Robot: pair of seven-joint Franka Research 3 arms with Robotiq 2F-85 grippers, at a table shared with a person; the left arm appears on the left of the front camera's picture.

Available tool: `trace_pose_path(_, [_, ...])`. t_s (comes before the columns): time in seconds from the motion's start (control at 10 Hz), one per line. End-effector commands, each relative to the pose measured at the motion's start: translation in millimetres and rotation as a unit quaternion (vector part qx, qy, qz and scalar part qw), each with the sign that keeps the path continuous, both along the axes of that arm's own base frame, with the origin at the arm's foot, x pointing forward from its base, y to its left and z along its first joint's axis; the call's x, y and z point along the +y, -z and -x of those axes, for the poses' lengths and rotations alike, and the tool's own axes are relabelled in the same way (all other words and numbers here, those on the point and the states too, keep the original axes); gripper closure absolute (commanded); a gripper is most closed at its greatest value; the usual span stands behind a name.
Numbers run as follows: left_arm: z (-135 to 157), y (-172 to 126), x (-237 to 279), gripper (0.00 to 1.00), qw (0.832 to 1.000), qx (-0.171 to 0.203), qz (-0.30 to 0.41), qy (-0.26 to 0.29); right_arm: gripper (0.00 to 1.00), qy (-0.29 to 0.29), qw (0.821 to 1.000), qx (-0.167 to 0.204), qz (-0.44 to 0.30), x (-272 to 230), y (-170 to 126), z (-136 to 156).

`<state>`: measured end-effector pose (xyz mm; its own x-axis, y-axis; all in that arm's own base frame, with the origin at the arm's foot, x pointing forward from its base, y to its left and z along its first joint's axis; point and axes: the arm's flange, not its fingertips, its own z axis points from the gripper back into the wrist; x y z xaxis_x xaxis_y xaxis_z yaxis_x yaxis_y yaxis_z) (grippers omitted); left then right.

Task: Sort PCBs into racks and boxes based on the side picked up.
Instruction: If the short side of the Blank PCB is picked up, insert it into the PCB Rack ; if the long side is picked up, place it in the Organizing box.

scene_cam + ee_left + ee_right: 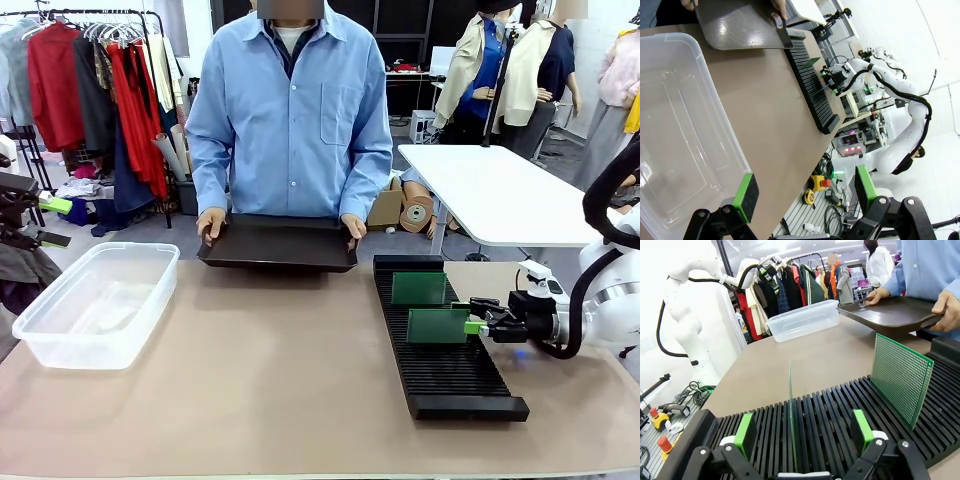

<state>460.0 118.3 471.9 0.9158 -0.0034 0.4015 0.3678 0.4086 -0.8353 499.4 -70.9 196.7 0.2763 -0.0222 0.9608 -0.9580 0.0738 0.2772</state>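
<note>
Your right tool [802, 432] stands spread, its green pads [745, 434] on either side of a PCB [790, 415] that stands upright, edge-on, in a slot of the black rack [840, 410]; the pads sit clear of the board. Just beyond it, a few slots farther along, a second PCB [901, 377] stands upright with its dotted face toward the tool. Farther out, past the rack's end, a person's hands [210, 222] hold a shallow black tray [280, 243] above the tabletop [250, 390]. Well across from the right tool lies the clear box [100, 305]. Your left tool [802, 192] hovers over that box's rim, jaws spread, nothing between them.
</note>
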Motion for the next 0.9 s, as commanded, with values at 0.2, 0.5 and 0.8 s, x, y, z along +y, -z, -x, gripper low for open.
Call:
trace_pose_path(0.2, [1.4,-0.8,-0.6,0.0,1.0,-0.001,-0.003,0.0,0.0,0.001,1.0,-0.006,0.0,0.0,-0.4,1.5])
trace_pose_path(0.5, [1.4,-0.8,-0.6,0.0,1.0,-0.001,-0.003,0.0,0.0,0.001,1.0,-0.006,0.0,0.0,-0.4,1.5])
trace_pose_path(0.8, [1.4,-0.8,-0.6,0.0,1.0,-0.001,-0.003,0.0,0.0,0.0,1.0,-0.004,-0.012,3.2,-22.0,-3.6])
